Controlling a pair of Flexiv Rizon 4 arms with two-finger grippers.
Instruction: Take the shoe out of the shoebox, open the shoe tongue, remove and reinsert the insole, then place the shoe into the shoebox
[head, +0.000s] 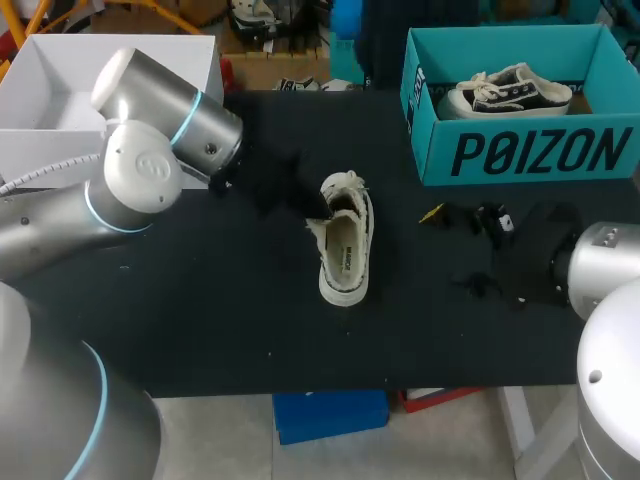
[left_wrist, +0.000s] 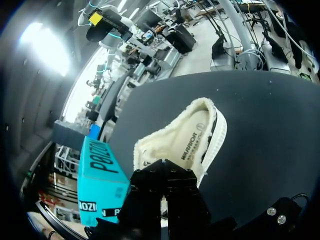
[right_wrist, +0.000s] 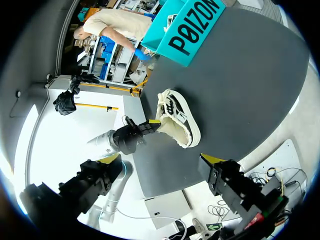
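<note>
A black table (head: 200, 320) carries a teal cardboard shoebox (head: 520, 150) at its far right, with a black-and-white sneaker (head: 510, 92) inside. A cream low-top shoe (head: 345, 250) sits upright mid-table, outside the box. The left gripper (head: 315, 208) is at the shoe's laced end; whether it is clamped there cannot be told. The right gripper (right_wrist: 159, 160) hangs spread apart, holding nothing, off to the right of the shoe.

Robotics lab: left arm (head: 140, 170) and right arm (head: 605, 265) at black table (head: 220, 320)
</note>
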